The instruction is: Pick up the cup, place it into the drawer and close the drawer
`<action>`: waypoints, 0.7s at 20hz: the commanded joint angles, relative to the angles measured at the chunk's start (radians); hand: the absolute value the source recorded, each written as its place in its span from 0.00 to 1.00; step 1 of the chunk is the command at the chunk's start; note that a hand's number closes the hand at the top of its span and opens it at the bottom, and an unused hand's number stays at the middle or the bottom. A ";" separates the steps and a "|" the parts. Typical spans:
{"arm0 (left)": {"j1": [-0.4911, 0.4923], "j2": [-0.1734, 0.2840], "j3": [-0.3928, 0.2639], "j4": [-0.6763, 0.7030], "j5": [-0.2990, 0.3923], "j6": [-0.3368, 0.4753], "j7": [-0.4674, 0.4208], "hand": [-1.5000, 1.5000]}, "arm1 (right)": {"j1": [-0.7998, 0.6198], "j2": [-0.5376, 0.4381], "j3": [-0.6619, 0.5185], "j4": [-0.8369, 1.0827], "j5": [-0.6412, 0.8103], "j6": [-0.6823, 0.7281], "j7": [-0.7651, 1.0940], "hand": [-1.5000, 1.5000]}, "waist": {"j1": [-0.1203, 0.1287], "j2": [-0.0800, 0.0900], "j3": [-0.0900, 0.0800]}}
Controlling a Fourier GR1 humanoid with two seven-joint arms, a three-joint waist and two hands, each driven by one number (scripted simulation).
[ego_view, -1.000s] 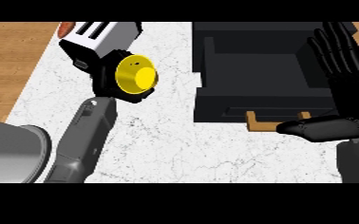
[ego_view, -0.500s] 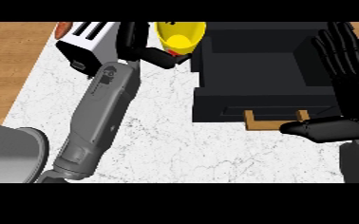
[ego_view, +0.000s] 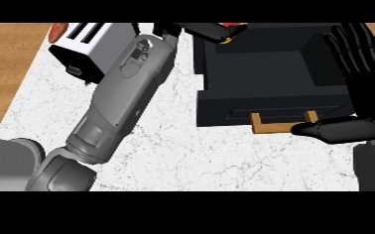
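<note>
The left hand (ego_view: 209, 29) reaches over the open drawer's (ego_view: 271, 82) far corner, fingers curled round the cup (ego_view: 233, 28), mostly hidden with only a yellow and red sliver showing, likely poised to lower it in. The right hand (ego_view: 350, 59) rests open beside the drawer, thumb near the handle (ego_view: 284, 124). A toaster (ego_view: 84, 47) stands on the desk (ego_view: 190, 148).

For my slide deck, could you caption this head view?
Left hand carries the cup over the open drawer; right hand rests open beside it.
</note>
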 commanded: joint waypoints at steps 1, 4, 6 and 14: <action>-0.120 -0.001 -0.059 0.133 0.044 0.054 0.075 1.00 | -0.022 -0.017 -0.015 0.046 -0.017 0.027 -0.029 0.00 | -0.020 0.007 0.001; -0.140 -0.001 -0.116 0.223 0.066 0.101 0.079 1.00 | -0.026 0.002 0.014 0.042 -0.001 0.026 -0.044 0.00 | -0.041 0.014 0.001; -0.133 -0.001 -0.160 0.256 0.087 0.093 0.083 1.00 | -0.039 -0.003 0.014 0.019 -0.007 0.017 -0.005 0.00 | -0.052 0.014 0.001; -0.091 -0.001 -0.298 0.328 0.117 -0.020 0.114 1.00 | -0.086 -0.008 0.023 0.032 -0.034 0.050 -0.024 0.00 | -0.132 0.035 0.002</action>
